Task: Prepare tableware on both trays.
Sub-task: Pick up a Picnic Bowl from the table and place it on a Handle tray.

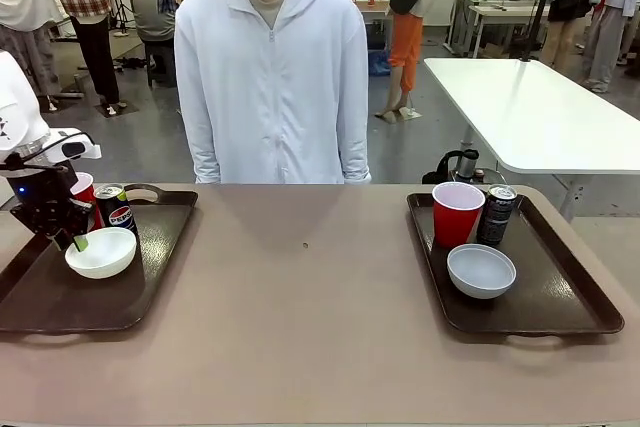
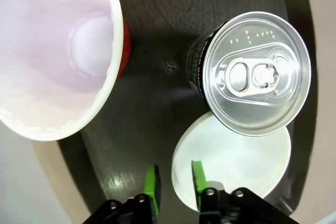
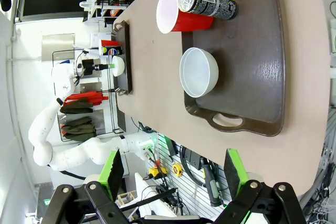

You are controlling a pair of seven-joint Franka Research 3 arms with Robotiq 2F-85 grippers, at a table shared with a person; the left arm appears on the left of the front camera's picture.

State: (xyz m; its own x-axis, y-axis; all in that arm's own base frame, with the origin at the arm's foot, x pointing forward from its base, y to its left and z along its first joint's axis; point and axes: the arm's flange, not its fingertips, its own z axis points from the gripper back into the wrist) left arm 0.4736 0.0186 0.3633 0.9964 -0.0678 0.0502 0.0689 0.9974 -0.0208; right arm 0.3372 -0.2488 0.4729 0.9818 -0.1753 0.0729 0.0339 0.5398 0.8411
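Observation:
On the left tray (image 1: 40, 297) stand a red cup (image 1: 83, 187), a Pepsi can (image 1: 118, 212) and a white bowl (image 1: 103, 252). My left gripper (image 1: 78, 240) points down at the bowl's near-left rim. In the left wrist view its green pads (image 2: 152, 187) straddle the rim of the bowl (image 2: 236, 166) with a small gap on each side, open; the can (image 2: 257, 74) and cup (image 2: 58, 51) are just beyond. The right tray (image 1: 560, 297) holds a red cup (image 1: 457, 212), a dark can (image 1: 497, 215) and a bowl (image 1: 481, 270). My right gripper (image 3: 173, 174) hangs wide open, raised off to the side of that tray (image 3: 262, 66).
A person in a white hooded jacket (image 1: 270, 77) stands at the far edge, hands out of sight. Bare tabletop (image 1: 300, 287) lies between the trays. A white table (image 1: 540, 112) and other people are behind.

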